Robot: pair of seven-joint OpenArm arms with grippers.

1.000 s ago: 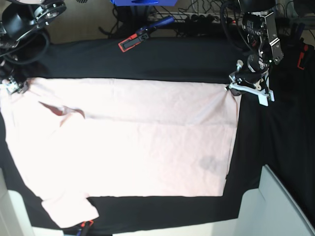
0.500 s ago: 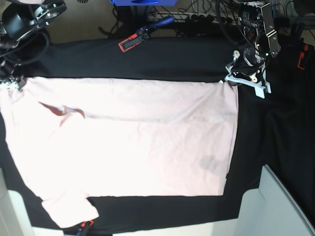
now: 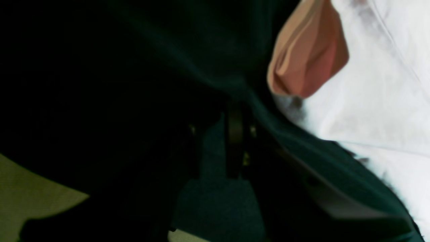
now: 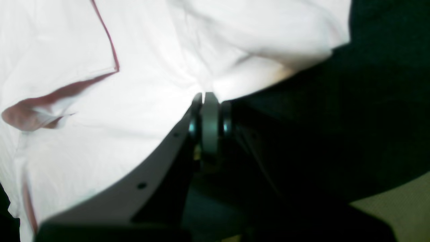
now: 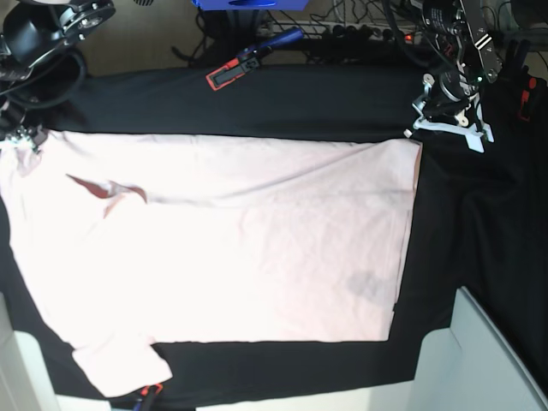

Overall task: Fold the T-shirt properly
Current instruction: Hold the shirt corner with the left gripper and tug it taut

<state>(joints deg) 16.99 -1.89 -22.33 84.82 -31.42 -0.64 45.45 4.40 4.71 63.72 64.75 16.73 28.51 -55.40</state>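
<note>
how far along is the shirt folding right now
Early. Done: the T-shirt lies on the black table cloth, its far side folded over onto the body. In hand: the right gripper is shut on the far edge near the neckline; the left gripper is at the far hem corner, grip unclear. Left: the near side's fold and the later ones.

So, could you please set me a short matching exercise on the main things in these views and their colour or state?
Things:
1. T-shirt
2. cloth
3. clamp
4. right hand

Colour or state:
A. black, covering the table
B. shut on the T-shirt's edge
C. pale pink, far side folded over
D. red-tipped, lying beyond the T-shirt's far edge

Pairs: 1-C, 2-A, 3-D, 4-B
</note>
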